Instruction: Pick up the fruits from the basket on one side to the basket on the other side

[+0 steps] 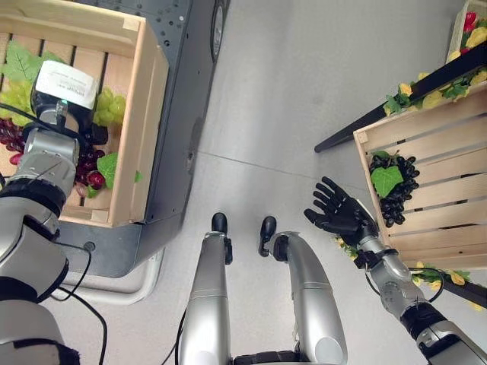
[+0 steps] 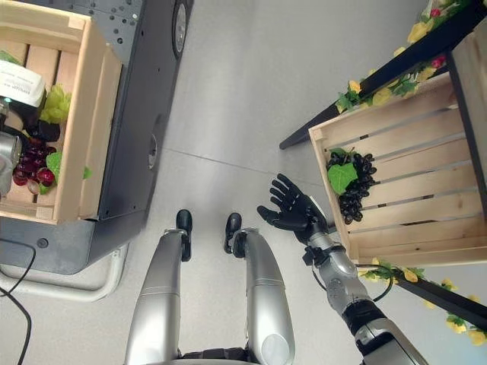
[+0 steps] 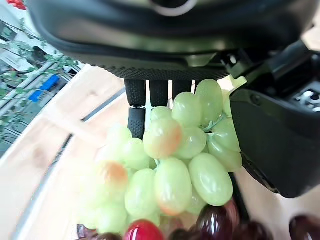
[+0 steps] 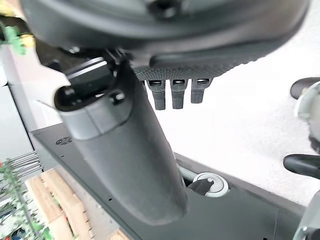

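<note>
Left hand (image 3: 150,107) down in left crate (image 1: 144,91), fingers and thumb curled round green grapes (image 3: 175,165); bunch sits among red grapes (image 1: 87,171) and leaves. Right hand (image 1: 338,211) spread, palm up, holding nothing, just beside right crate (image 1: 426,220), which holds black grapes (image 1: 396,186).

Judgement: bunch light, loose, lumpy; berries smooth, likely slippery, may roll or dangle. Best hold: cup whole cluster near stem end, gentle squeeze. Lift slowly, clear crate wall.
</note>
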You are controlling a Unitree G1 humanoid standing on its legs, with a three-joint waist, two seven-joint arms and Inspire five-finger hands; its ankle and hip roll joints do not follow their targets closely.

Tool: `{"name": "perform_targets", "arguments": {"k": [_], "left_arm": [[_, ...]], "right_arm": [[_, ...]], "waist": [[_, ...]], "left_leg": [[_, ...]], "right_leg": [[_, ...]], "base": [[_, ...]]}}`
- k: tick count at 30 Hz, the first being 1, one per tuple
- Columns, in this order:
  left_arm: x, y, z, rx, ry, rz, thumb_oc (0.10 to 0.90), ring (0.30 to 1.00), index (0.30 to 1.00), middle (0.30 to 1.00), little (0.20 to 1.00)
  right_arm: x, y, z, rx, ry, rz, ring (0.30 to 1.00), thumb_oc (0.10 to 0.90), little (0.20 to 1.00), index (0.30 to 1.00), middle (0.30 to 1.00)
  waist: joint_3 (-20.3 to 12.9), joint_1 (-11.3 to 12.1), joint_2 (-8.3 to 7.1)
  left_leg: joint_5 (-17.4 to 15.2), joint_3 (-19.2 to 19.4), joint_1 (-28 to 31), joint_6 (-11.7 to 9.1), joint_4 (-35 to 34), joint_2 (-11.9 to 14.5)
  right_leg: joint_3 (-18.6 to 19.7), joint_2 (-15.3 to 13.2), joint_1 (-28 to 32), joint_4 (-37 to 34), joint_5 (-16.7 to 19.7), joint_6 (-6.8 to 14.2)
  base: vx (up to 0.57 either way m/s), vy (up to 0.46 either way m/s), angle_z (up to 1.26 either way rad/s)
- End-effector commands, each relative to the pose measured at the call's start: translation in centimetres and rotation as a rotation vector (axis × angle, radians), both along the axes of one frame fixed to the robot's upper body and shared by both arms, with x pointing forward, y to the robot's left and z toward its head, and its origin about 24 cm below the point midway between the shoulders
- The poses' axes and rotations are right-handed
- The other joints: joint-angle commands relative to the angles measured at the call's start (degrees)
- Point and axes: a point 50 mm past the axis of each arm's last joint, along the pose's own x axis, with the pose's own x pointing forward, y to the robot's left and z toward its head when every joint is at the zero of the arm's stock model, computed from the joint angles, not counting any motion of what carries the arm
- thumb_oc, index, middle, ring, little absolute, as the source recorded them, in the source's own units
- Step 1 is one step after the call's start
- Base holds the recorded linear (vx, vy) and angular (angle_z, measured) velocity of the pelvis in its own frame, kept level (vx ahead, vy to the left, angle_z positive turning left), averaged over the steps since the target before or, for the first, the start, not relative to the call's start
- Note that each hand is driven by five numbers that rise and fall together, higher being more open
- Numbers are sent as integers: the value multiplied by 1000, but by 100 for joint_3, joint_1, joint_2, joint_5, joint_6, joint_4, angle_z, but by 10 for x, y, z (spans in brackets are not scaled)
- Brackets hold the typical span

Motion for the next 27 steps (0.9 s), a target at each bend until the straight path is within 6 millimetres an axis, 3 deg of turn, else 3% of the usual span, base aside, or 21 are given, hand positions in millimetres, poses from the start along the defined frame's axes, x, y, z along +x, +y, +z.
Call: {"name": "perform_targets", "arguments": {"k": [1,11,12,13,14,20,23,27], "left_arm": [[-21,26,32,-33,-248,43,400,300,300,300,300],[-36,39,-1,-681,-654,-55,400,300,300,300,300],[-38,40,-5,-840,-729,-83,400,300,300,300,300],[-38,40,-5,-856,-737,-85,400,300,300,300,300],[-39,41,-10,-981,-790,-107,400,300,300,300,300],[-46,43,-29,-1233,-915,-131,400,300,300,300,300],[-51,42,-42,-1400,-1005,-177,400,300,300,300,300],[-54,39,-48,-1514,-1055,-238,400,300,300,300,300]], "right_arm": [[0,-11,27,49,-157,6,900,800,900,900,900],[-5,-5,25,63,-145,-2,900,800,900,900,900],[-5,-3,24,65,-139,0,900,800,900,900,900],[-5,-2,24,65,-139,1,900,800,900,900,900],[-7,1,22,63,-130,1,900,800,900,900,900],[-13,10,13,54,-88,-10,900,800,900,900,900],[-16,13,9,37,-78,-79,900,800,900,900,900],[-21,20,2,47,-38,-46,900,800,900,900,900]], "waist": [[-71,37,254],[-71,101,431],[-71,111,445],[-71,107,446],[-123,105,454],[-463,64,507],[-683,44,577],[-923,29,646]], "left_leg": [[-230,403,611,74,-473,-187],[-228,472,1468,81,-787,-289],[-240,459,1632,79,-818,-308],[-237,458,1643,79,-818,-310],[-245,462,1815,78,-882,-321],[-153,423,2322,69,-1318,-342],[-54,365,2729,50,-1716,-352],[63,272,3228,27,-2220,-387]], "right_leg": [[90,-14,580,-387,251,363],[133,-98,1327,-601,171,376],[132,-109,1487,-634,150,375],[130,-111,1498,-633,150,373],[133,-117,1663,-701,135,371],[227,-84,2099,-1073,167,367],[266,-58,2468,-1471,231,387],[265,-39,2956,-2000,308,419]], "base": [[0,0,0],[2,-4,0],[14,-33,2],[33,-53,3],[38,-44,2],[45,-42,3],[24,-25,-1],[54,-41,-2]]}}
